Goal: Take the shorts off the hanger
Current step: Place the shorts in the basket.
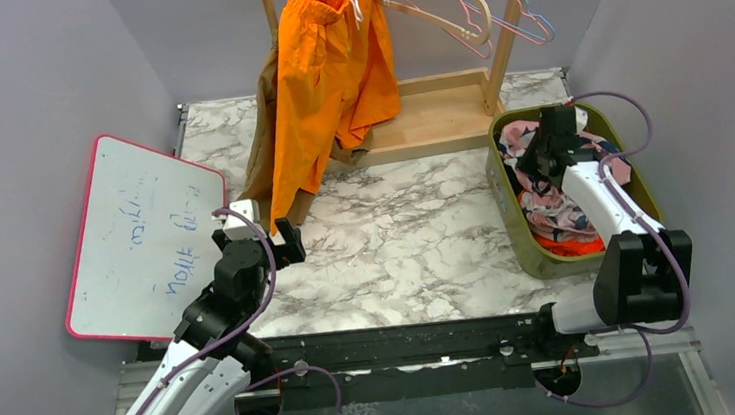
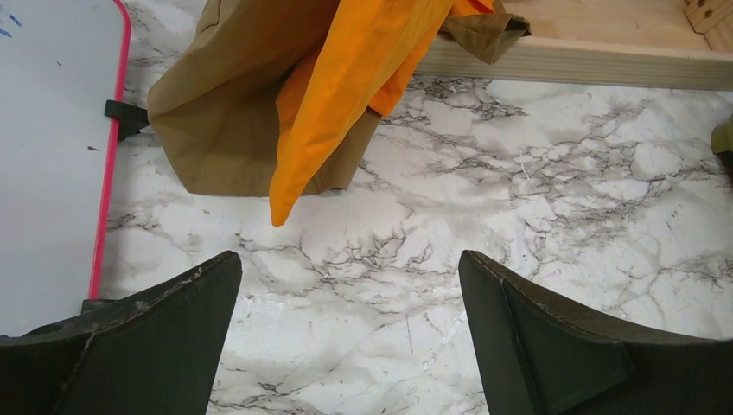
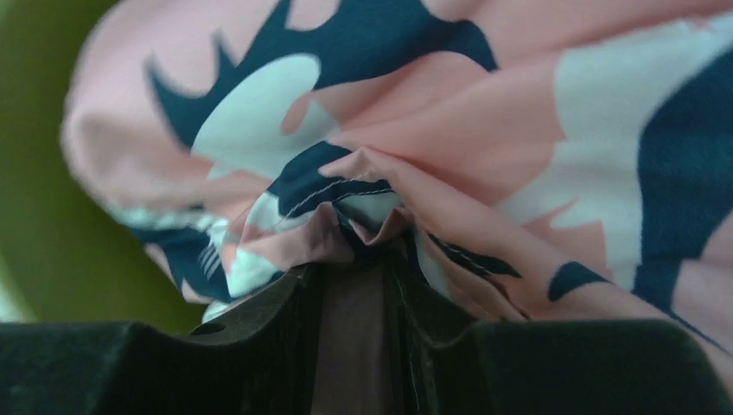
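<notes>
- Left gripper point(image 2: 347, 275): arm low over the marble table point(image 2: 553, 199), jaws spread wide and empty, near the orange shorts point(image 2: 346, 95).
- Right gripper point(image 3: 363, 272): arm reaching into the green bin point(image 1: 511, 217), jaws clamped on the pink shorts point(image 3: 484, 173).

a marble-patterned table point(image 1: 406, 234) fills the middle. at 9 o'clock a pink-framed whiteboard point(image 1: 145, 237) with blue scribbles overhangs its edge. at 3 o'clock sits an olive-green bin point(image 1: 507, 210). at 12 o'clock stands a pale wooden rack base point(image 1: 436, 121).
</notes>
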Controlling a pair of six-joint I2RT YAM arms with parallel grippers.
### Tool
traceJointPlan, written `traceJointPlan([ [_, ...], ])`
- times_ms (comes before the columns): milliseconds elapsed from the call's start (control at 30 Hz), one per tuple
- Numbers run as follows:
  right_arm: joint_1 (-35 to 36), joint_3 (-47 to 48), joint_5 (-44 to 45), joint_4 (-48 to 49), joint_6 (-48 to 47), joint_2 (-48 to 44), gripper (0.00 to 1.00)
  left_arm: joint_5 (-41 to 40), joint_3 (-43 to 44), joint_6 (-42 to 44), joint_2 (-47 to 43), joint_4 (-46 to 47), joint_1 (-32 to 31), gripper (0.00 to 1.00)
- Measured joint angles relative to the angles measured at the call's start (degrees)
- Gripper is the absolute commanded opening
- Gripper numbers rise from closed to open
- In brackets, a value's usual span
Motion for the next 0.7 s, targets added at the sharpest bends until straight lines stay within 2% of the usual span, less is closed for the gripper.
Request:
traceJointPlan([
  [167, 0.11, -2.91, 4.72, -0.13, 0.94, -0.90, 0.37, 0.00, 0.00, 0.00, 0.26, 0.00, 0.00, 0.99],
  [333, 0.09, -1.84, 3.85, -2.16, -0.59, -3.85, 0.41, 0.00, 0.00, 0.00, 0.52, 0.00, 0.00, 0.99],
  [367, 0.04, -1.31, 3.06, -2.84, -0.92, -4.52, 0.44, 0.00, 0.00, 0.00, 0.52, 0.00, 0.00, 0.99],
  [433, -0.02, -0.39, 1.03, -3.82, -1.79, -6.64, 0.56, 0.00, 0.00, 0.00, 0.52, 0.00, 0.00, 0.99],
  [533, -0.02, 0.39, -1.84, -4.24, -2.58, -10.88, 0.68, 0.00, 0.00, 0.00, 0.52, 0.00, 0.00, 0.99],
  [700, -0.02, 1.77, -6.34, -4.39, -3.67, -17.79, 0.71, 0.00, 0.00, 0.00, 0.52, 0.00, 0.00, 0.99],
])
